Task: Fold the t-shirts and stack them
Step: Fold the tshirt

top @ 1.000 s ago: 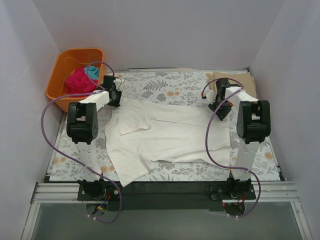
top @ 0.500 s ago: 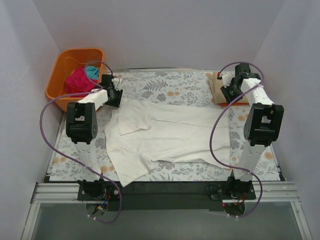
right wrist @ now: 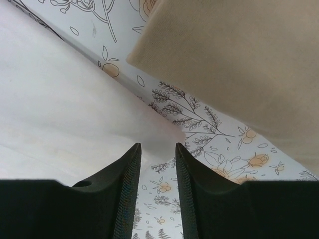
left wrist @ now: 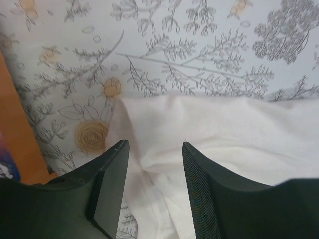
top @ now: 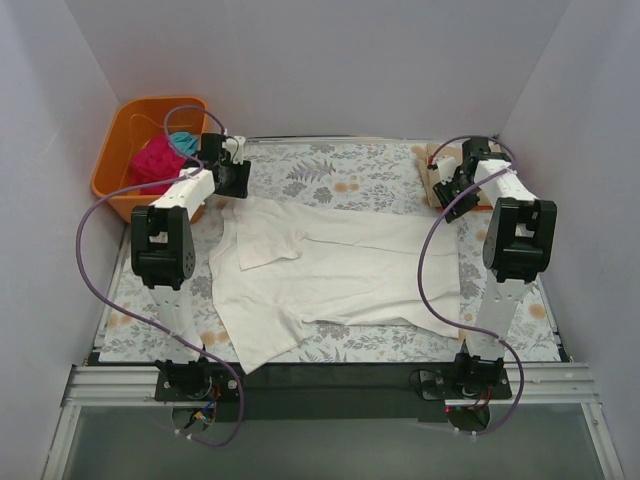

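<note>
A: Logging white t-shirt (top: 350, 265) spread flat mid-table; left gripper (left wrist: 153, 147) hanging part open, empty, over far-left corner; right gripper (right wrist: 157, 147) narrowly parted, empty, over far-right corner.
B: Flagging risk: nipping floral covering (left wrist: 199, 50) underneath, or catching tan t-shirt (right wrist: 239, 55) just beside.

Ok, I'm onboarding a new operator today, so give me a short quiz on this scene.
1. Fill in: the orange tub holds a magenta t-shirt and a ____ one.
2. True or false: the left tool is shut on the white t-shirt.
3. The tan t-shirt lies: A in the tub, B far right, near the right tool, C under the white t-shirt.
Key: 1 teal t-shirt; 2 false, the tool is open; 3 B.
</note>
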